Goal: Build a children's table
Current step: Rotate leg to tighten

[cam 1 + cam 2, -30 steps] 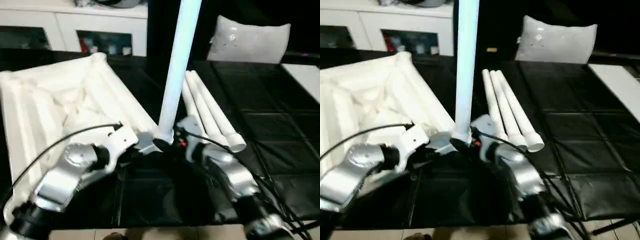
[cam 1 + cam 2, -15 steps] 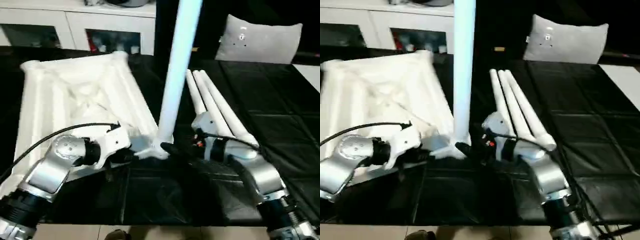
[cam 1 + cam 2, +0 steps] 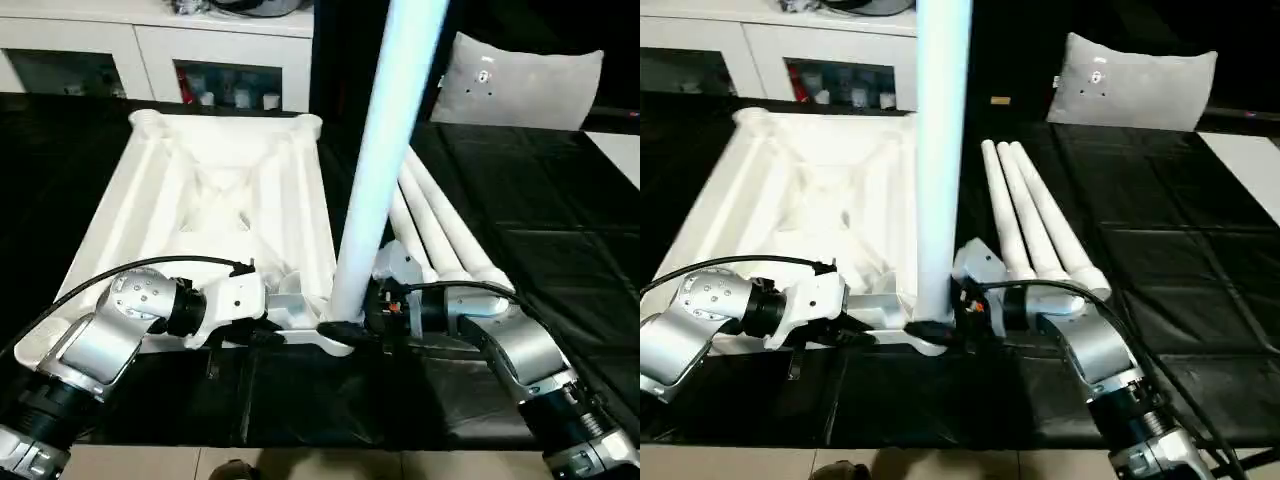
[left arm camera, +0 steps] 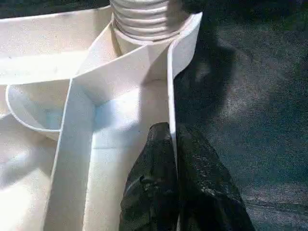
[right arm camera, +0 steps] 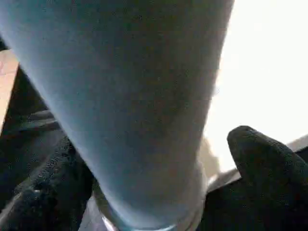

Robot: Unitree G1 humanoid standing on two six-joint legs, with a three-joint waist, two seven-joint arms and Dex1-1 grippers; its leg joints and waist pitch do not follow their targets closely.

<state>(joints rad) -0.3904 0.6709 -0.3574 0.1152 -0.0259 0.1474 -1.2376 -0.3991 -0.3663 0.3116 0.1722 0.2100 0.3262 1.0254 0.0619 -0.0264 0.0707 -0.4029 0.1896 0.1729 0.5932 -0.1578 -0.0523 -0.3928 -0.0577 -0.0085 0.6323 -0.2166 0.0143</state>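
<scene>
The children's table top lies upside down on the black cloth, ribbed underside up. One white leg stands upright in its near right corner socket, leaning slightly. Three more legs lie side by side on the cloth just right of the top. My left gripper is shut on the thin rim wall of the top, close to that socket. My right gripper sits at the foot of the upright leg, open, with one black finger on each side of the tube and a gap showing.
A grey-white pillow rests at the back right. A white cabinet with glass doors runs along the back left. The black cloth stretches to the right, with a white surface at its far right edge.
The table top has swung round on the cloth, its long side now nearly parallel to the lying legs; the head view has shifted too. My right gripper has closed in around the upright leg's foot.
</scene>
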